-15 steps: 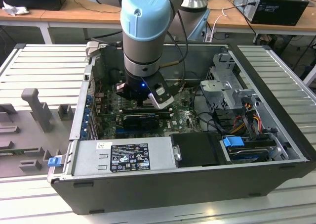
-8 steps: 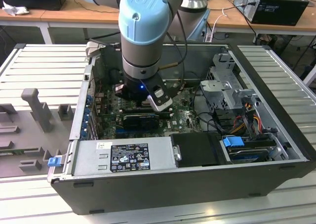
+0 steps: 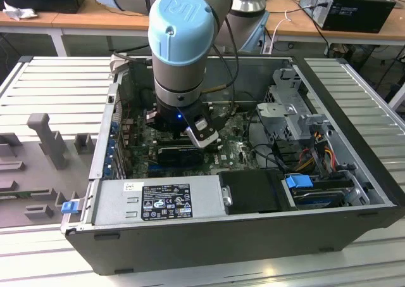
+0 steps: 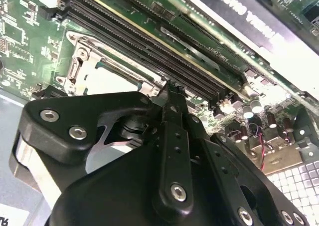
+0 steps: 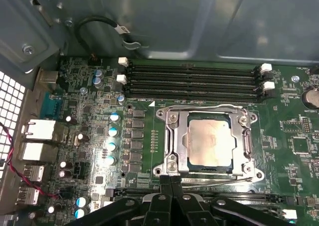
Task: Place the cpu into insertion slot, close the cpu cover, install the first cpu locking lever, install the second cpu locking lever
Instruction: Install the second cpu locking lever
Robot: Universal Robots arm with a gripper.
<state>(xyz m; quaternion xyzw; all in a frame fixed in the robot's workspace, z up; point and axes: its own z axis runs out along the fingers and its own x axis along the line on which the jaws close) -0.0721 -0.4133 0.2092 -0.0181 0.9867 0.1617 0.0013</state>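
Black pincer (image 5: pixel 171 183), at the lower edge of the first wrist view: its two fingers are pressed together with no gap between them, closed on nothing, tips just short of the socket's near edge. In the second wrist view the pincer (image 4: pixel 170 89) points at the same socket from above the memory slots (image 4: pixel 149 41).

Item: cpu (image 5: pixel 209 142), pale metal top, at centre right of the first wrist view, seated flat inside the insertion slot (image 5: pixel 186 158). Judged placed.

Item: cpu cover (image 5: pixel 177 136), grey metal frame, lying down around the chip with its cut-out showing the chip top. Judged closed.

Item: locking levers (thin wire rods along the frame edges) (image 5: pixel 209 106). They appear to lie low beside the cover; whether each is latched under its hook cannot be told.

Setting: open computer case (image 3: pixel 354 97) on a slatted bench (image 3: pixel 50 84), arm reaching down into it at upper centre of the exterior view.
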